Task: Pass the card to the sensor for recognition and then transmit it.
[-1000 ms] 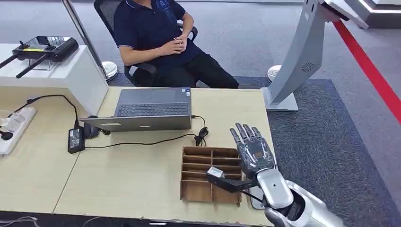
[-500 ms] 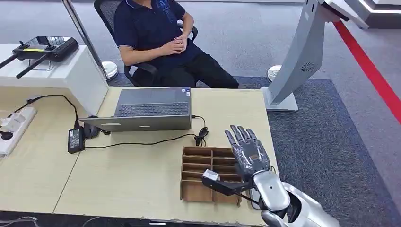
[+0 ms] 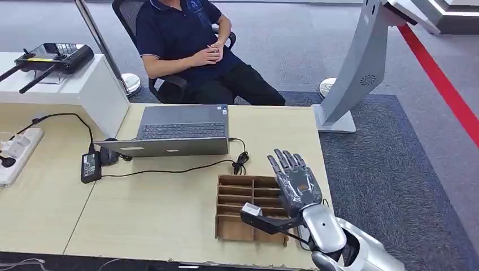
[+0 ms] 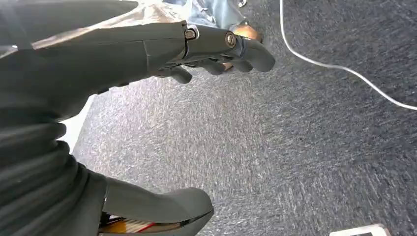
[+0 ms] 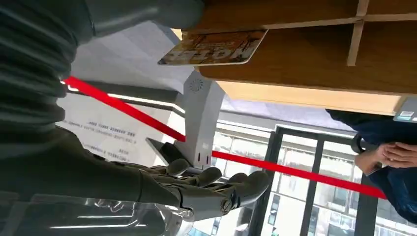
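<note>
My right hand [image 3: 296,183] hovers over the right side of a brown cardboard divider box [image 3: 234,226], fingers spread and pointing away from me, thumb stretched out across the compartments. It holds nothing. A card [image 5: 212,48] with orange print lies at the edge of the divider box [image 5: 305,44], just past my thumb; I cannot tell whether the thumb touches it. The grey sensor stand [image 3: 361,70] rises from the carpet beyond the table's right end and also appears past my right hand [image 5: 196,189] as the sensor stand [image 5: 201,123]. My left hand [image 4: 206,49] hangs over the carpet, fingers loosely apart, empty.
A person [image 3: 186,39] sits on a chair behind the table [image 3: 152,209]. A half-open laptop [image 3: 181,132], its black cable and power brick [image 3: 90,165] lie at the middle and left. A power strip [image 3: 17,149] and a white stand with a controller [image 3: 53,55] are at far left.
My right hand has shifted a little to the left and toward me over the divider box. It has barely moved in the last half second.
</note>
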